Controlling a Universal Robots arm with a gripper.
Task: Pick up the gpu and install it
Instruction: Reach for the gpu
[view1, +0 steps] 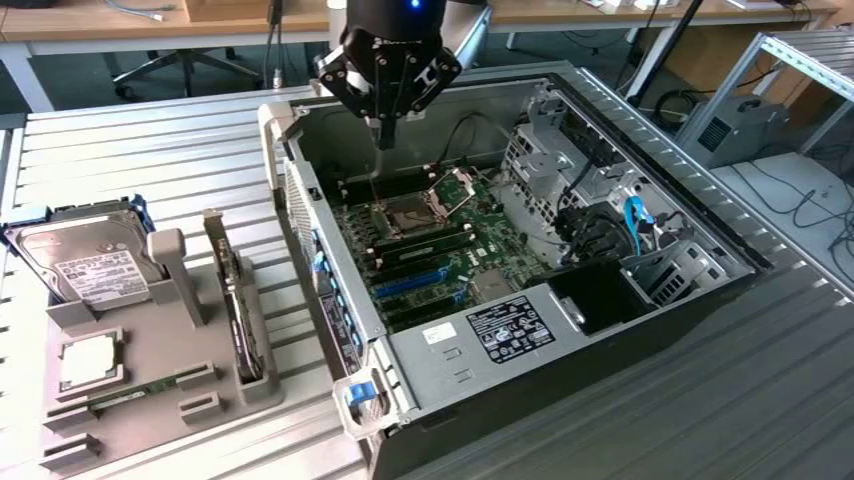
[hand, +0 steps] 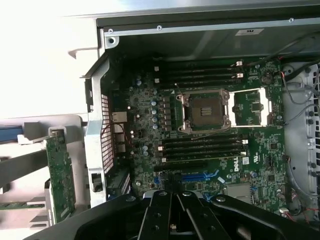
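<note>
Above the open computer case (view1: 304, 190), your pincer (view1: 386, 140) hangs shut and empty. The gpu (view1: 235, 300) stands on edge in the grey holder (view1: 147, 400) on the bench (view1: 134, 150), unpicked. Pickup, I judge, calls for opened jaws.

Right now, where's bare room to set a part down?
Bare: ribbed metal tabletop at the exterior view's upper left, between silver hard drive and open grey computer case; darker ribbed stretch at its lower right. Crowded: grey parts holder, green gpu card on edge in it.
</note>
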